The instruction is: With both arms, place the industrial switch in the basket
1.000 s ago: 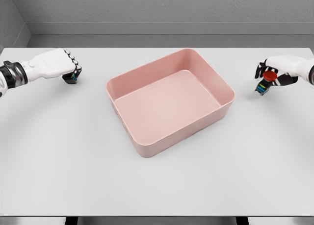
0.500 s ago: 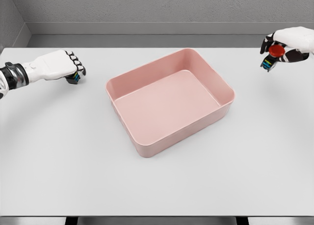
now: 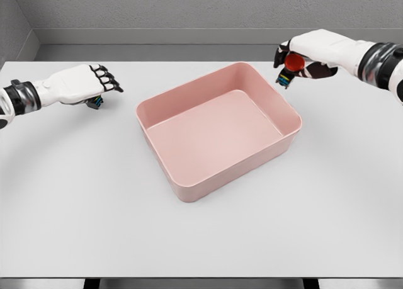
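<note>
A pink basket stands in the middle of the white table. My right hand is shut on an industrial switch with a red button and a dark body. It holds the switch in the air just past the basket's far right corner. At the left, my left hand hovers low over the table with its fingers stretched out toward the basket. A second small dark switch sits under its palm, mostly hidden, and the fingers do not wrap it.
The white table runs wide in front of the basket, with its front edge near the bottom of the view. A grey wall rises behind the table's far edge.
My right hand has carried the red-button switch up and leftward from the table's right side to the basket's far corner. The left hand's fingers have uncurled, while the switch under it stayed put.
</note>
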Robot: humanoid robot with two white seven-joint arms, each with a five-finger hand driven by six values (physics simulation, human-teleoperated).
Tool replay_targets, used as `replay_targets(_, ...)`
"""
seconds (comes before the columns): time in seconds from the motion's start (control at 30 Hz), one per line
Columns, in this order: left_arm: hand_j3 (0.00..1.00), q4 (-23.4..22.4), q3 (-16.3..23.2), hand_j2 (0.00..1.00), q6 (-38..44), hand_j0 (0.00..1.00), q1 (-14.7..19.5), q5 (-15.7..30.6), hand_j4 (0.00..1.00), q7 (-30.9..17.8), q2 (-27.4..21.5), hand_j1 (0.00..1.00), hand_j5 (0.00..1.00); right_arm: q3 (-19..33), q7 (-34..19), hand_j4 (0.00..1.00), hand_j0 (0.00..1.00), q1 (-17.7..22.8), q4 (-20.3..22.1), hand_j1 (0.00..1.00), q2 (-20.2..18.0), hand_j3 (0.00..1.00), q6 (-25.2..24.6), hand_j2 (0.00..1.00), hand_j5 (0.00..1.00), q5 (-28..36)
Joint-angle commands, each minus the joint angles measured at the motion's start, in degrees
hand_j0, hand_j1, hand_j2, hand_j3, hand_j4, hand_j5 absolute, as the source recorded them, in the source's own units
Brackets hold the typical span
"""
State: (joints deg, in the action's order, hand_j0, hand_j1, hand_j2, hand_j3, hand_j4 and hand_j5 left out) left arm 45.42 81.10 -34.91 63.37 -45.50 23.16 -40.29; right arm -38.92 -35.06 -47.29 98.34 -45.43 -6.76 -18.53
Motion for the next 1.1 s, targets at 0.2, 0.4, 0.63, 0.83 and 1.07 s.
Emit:
replay_targets(0.2,0.96,1.1,-0.1,0.96,-0.1,0.96,-0.2,0.3,0.96,0.0,-2.3,0.96,0.96,-2.7,0.1,0.54,0.54,-0.1,2.0,0.54,2.5,0.54,0.3,0.54,0.54,0.0)
replay_targets(0.4,0.96,-1.3,-0.2,0.96,-0.1,0.96,-0.2,0.6,0.96,0.3,-2.2,0.96,0.96,-4.6,0.1,0.53,0.53,-0.2,2.0,0.53,4.9,0.53,0.1,0.53,0.53,0.0)
replay_targets(0.63,0.95,-6.5,-0.1,0.95,-0.1,0.95,-0.1,0.6,0.95,0.6,-1.0,0.95,0.95,-7.1,0.1,0.53,0.53,-0.2,2.0,0.53,7.5,0.53,-0.7,0.53,0.53,-0.1)
replay_targets(0.83,0.68,-7.1,0.6,0.68,-0.1,0.68,-0.1,0.4,0.68,0.5,-0.5,0.68,0.68,-10.8,0.1,0.53,0.53,-0.1,1.9,0.53,7.9,0.53,-2.5,0.53,0.53,-0.2)
replay_targets(1.07,0.48,-6.9,0.7,0.48,-0.1,0.48,-0.1,0.3,0.48,0.3,-0.5,0.48,0.48,-12.1,0.1,0.55,0.55,-0.1,1.3,0.55,9.7,0.55,-3.5,0.55,0.55,-0.5)
